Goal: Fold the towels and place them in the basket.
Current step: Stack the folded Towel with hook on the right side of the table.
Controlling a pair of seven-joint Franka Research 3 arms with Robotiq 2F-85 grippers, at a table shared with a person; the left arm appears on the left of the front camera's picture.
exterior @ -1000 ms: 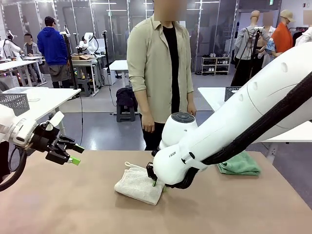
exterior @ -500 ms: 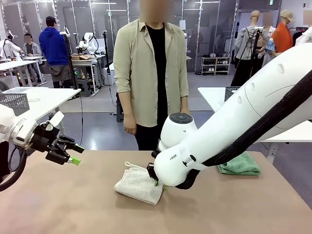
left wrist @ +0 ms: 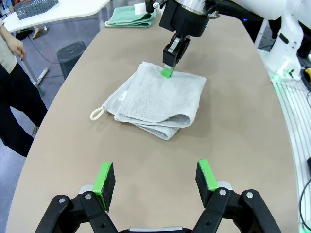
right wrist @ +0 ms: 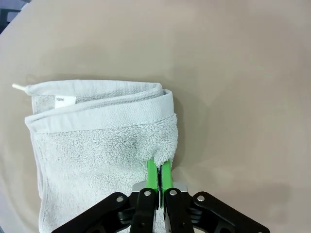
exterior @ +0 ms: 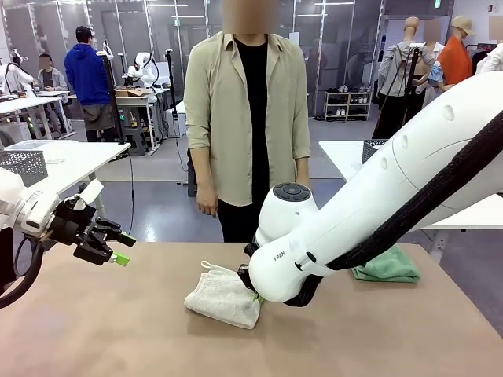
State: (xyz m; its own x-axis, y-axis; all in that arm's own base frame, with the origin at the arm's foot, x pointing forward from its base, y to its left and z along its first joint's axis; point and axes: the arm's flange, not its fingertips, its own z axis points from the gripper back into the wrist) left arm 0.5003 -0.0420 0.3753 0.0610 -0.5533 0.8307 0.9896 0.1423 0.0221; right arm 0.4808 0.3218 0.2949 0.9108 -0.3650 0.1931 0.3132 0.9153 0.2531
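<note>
A folded cream-white towel (exterior: 220,298) lies mid-table, its loop and label toward the person. My right gripper (exterior: 255,296) reaches down at its right edge. In the right wrist view the gripper (right wrist: 159,167) is shut on the towel (right wrist: 97,141), the green pads pinching its right edge partway along. The left wrist view shows the same pinch (left wrist: 168,70) on the towel (left wrist: 155,99). A mint green towel (exterior: 389,265) lies crumpled at the far right of the table. My left gripper (exterior: 119,250) hovers open above the table's left end, its own view (left wrist: 155,177) showing nothing between the pads. A dark mesh basket (exterior: 374,148) stands on the white table behind.
A person (exterior: 247,118) stands at the far edge of the table, hands down. Another mesh basket (exterior: 23,165) sits on a white side table at the left. Bare tabletop (exterior: 118,330) stretches along the front and left.
My right gripper has closed onto the cream-white towel's right edge. The person shifted slightly to the left. My left arm has stayed still.
</note>
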